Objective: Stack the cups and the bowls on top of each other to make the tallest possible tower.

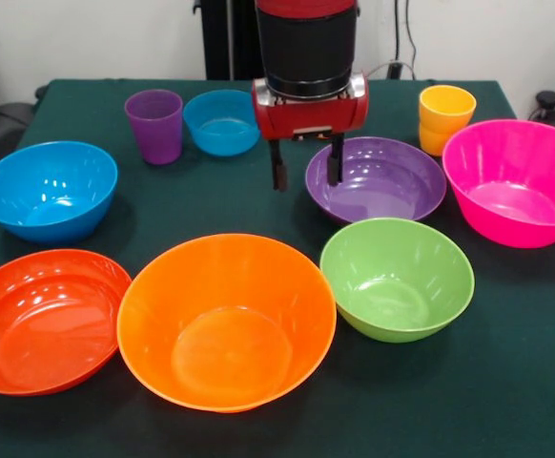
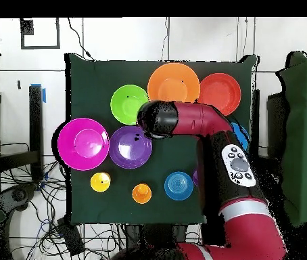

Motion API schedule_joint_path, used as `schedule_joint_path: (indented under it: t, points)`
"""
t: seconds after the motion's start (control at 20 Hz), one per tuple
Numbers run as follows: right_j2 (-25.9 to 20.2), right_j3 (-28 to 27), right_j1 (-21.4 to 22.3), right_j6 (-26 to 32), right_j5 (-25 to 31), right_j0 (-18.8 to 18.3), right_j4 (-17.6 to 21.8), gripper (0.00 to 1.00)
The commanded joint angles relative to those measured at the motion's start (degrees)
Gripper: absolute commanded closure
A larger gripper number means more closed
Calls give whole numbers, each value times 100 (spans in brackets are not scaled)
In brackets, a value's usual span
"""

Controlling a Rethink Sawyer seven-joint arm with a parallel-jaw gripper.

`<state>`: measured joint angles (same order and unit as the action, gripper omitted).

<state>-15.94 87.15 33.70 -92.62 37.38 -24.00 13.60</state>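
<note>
Pincer [image 1: 307, 164] hangs spread and empty above the tabletop [image 1: 258, 196], one fingertip over bare cloth, the other at the near-left rim of the purple bowl [image 1: 376, 178]. No tower yet: every bowl sits apart, the large pink bowl [image 1: 517, 180] just beside the purple one. Judgement: to take the purple bowl cleanly, straddle its rim wall, one finger inside and one outside, descend straight, then close firmly since glossy plastic may slip.
</note>
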Motion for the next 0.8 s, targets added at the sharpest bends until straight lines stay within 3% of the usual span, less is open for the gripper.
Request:
schedule_joint_path:
  t: [0.05, 0.8]
  points:
    - [-339, 339, -501, 183, -517, 91, 514, 0]
    - [-301, 199, -759, 124, -749, 147, 596, 0]
